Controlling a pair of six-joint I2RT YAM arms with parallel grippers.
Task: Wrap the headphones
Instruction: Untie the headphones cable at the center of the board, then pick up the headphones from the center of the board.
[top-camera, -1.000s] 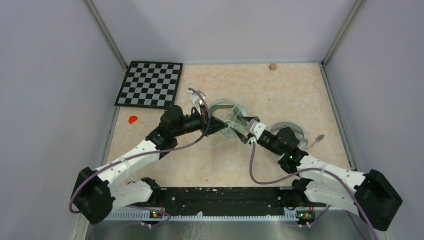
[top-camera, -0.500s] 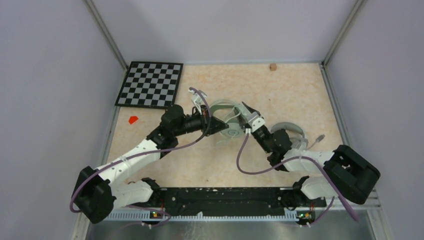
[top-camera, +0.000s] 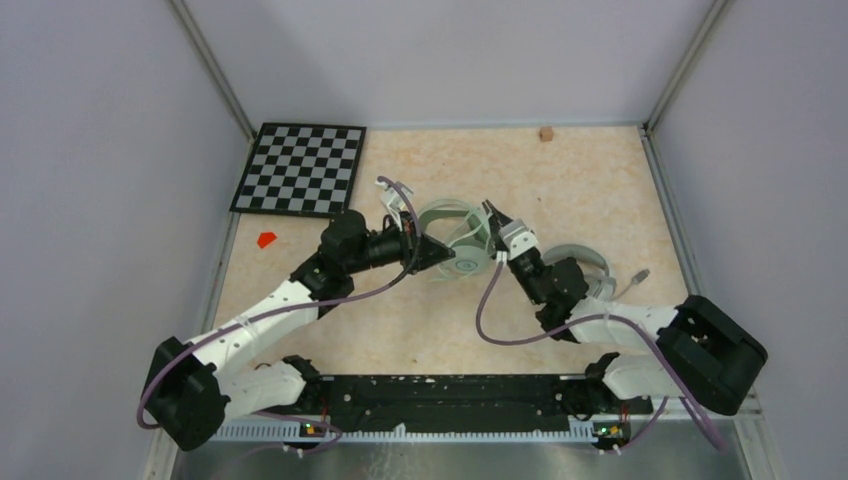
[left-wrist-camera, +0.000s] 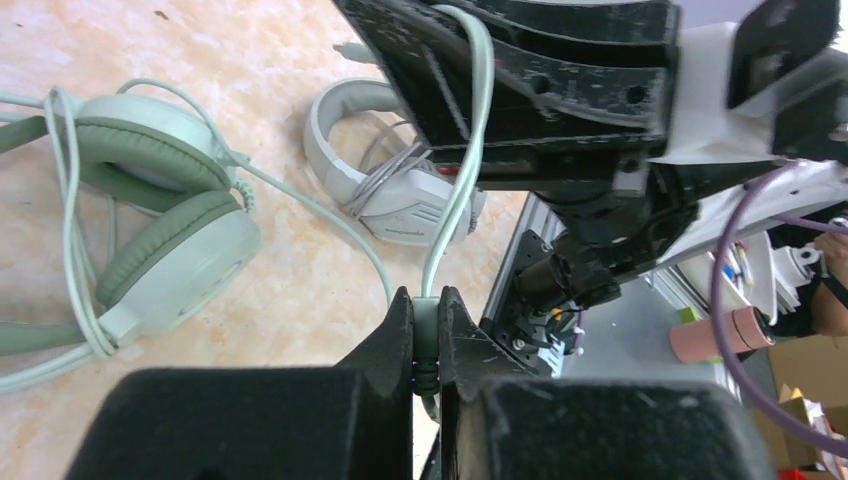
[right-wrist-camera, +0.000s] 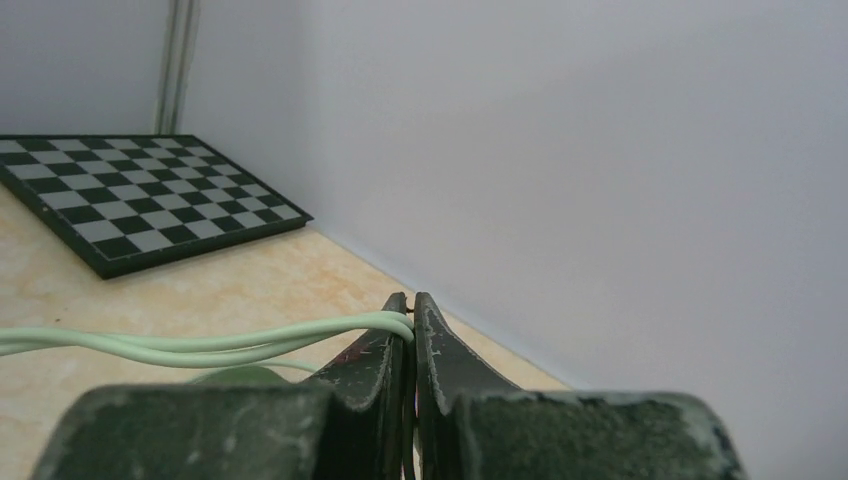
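Note:
The mint-green headphones (top-camera: 452, 232) (left-wrist-camera: 165, 215) lie mid-table between both grippers, cable looped round the cups. My left gripper (left-wrist-camera: 427, 302) (top-camera: 440, 252) is shut on the grey-green plug end of the pale-green cable (left-wrist-camera: 455, 200), which runs upward from the jaws past the right arm. My right gripper (right-wrist-camera: 412, 308) (top-camera: 489, 211) is shut on two strands of that same cable (right-wrist-camera: 200, 345), lifted off the table. The white headphones (left-wrist-camera: 400, 195) (top-camera: 583, 256) lie to the right, partly hidden under the right arm, grey cable wound on them.
A chessboard (top-camera: 300, 168) (right-wrist-camera: 140, 205) lies at the back left. A small red piece (top-camera: 266, 240) sits near the left edge and a small wooden cube (top-camera: 546, 133) at the back wall. Grey walls close in three sides.
My right arm swung back, and its jaws went from open to shut on the pale-green cable. The left arm held still, gripping the plug end.

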